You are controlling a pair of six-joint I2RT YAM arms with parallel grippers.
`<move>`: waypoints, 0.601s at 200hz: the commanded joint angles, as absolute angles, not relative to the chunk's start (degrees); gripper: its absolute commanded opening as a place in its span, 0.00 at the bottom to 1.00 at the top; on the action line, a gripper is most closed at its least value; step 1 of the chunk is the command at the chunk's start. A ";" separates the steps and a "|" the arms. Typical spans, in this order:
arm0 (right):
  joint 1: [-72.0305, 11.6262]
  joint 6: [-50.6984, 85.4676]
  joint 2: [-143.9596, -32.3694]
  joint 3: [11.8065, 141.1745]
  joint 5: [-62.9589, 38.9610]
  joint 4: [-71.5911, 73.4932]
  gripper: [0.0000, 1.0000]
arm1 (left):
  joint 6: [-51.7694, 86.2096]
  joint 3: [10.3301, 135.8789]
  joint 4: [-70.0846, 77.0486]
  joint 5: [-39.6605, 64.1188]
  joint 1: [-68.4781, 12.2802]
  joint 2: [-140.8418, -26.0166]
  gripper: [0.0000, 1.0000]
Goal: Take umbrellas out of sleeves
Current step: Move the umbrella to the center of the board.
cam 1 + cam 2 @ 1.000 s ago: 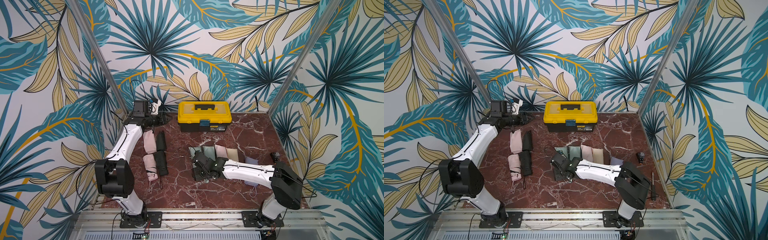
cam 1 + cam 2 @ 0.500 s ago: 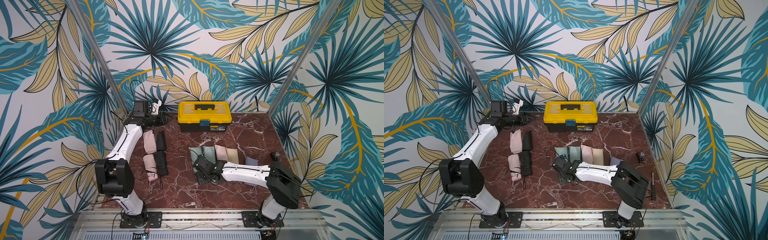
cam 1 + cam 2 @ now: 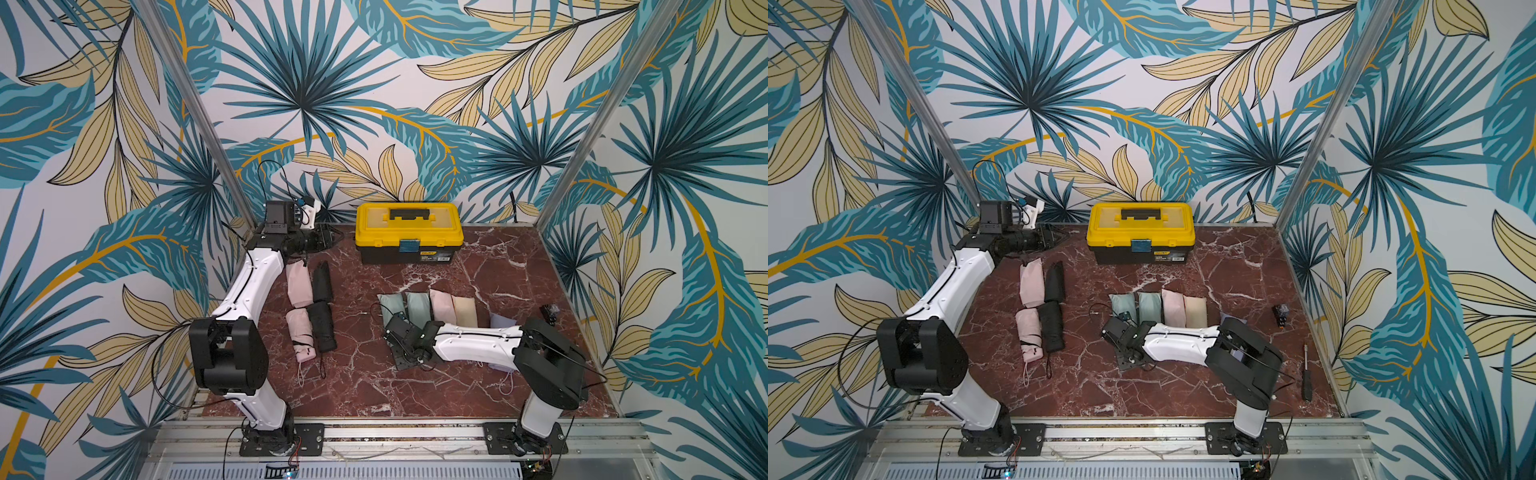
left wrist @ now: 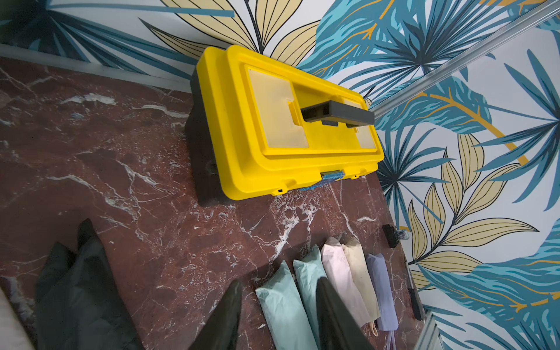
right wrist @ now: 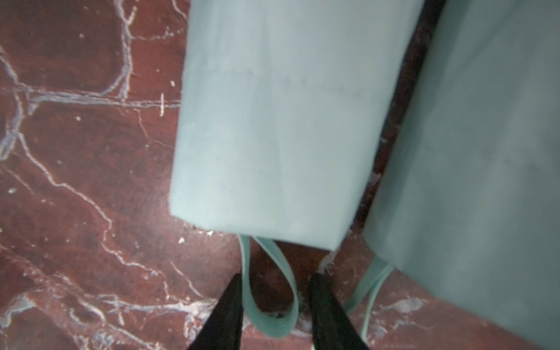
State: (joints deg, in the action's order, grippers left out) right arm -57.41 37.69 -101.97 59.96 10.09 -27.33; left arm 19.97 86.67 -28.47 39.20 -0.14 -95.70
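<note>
Five umbrellas in their sleeves lie side by side in both top views: mint (image 3: 390, 305), mint (image 3: 415, 303), pink (image 3: 441, 306), beige (image 3: 465, 309) and lilac (image 3: 500, 322). My right gripper (image 5: 276, 277) sits at the near end of the leftmost mint sleeve (image 5: 272, 121). Its jaws stand apart on either side of the mint wrist loop (image 5: 272, 324), one finger touching it. Further left lie an empty pink sleeve (image 3: 299, 280), an empty black sleeve (image 3: 322, 278), a bare pink umbrella (image 3: 300, 332) and a bare black umbrella (image 3: 323, 328). My left gripper (image 3: 328, 240) hovers open and empty at the back left.
A yellow-lidded black toolbox (image 3: 409, 232) stands shut at the back wall. A small black object (image 3: 1280, 311) and a screwdriver (image 3: 1307, 374) lie along the right edge. Wallpapered walls close in three sides of the red marble table (image 3: 365, 386).
My right gripper's jaws have narrowed around the mint wrist loop. The left arm has stayed where it was.
</note>
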 commanded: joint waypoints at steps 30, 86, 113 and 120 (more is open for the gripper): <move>-58.57 38.06 -105.05 60.24 11.14 -29.19 0.33 | 19.93 88.86 -27.86 40.69 0.88 -96.26 0.42; -59.41 39.66 -104.26 60.47 11.72 -29.93 0.16 | 20.30 89.30 -27.86 40.73 0.88 -97.28 0.40; -59.42 39.84 -103.88 59.85 10.94 -28.88 0.09 | 20.83 88.94 -27.86 39.72 1.05 -97.47 0.40; -59.41 39.88 -104.04 59.83 10.63 -28.68 0.07 | 20.77 88.99 -27.83 39.96 1.05 -97.56 0.40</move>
